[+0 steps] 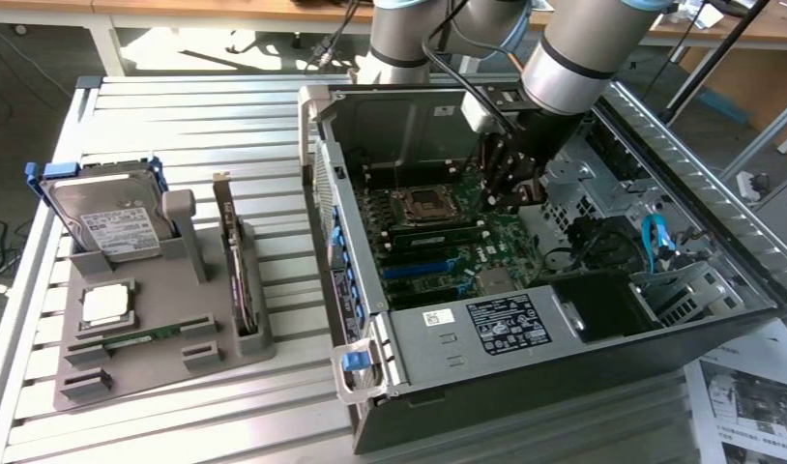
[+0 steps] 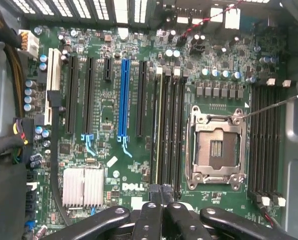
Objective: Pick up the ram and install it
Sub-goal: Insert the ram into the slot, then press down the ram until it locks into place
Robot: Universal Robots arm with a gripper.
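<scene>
While scanning the exterior view's left side, found ram (image 1: 135,339) resting lengthwise in a slot of grey tray (image 1: 161,290), well apart from case (image 1: 536,387). Cannot tell whether flat or on edge.

Looks long, narrow and green, with faint darker patches along its length.

Judged light and stiff but fragile. Thin board, so likely to crack if bent or twisted. Best to leave the contact edge untouched. Best taken across the two broad faces near mid-length, squarely, to prevent tilting. Expect smooth faces to slip under a weak pinch.

Found gripper (image 2: 161,190) inside case, hanging over motherboard (image 2: 106,107), near the memory slots beside empty socket (image 2: 216,145). Saw fingers (image 2: 154,200) pressed together with nothing between them. Not touching ram.
</scene>
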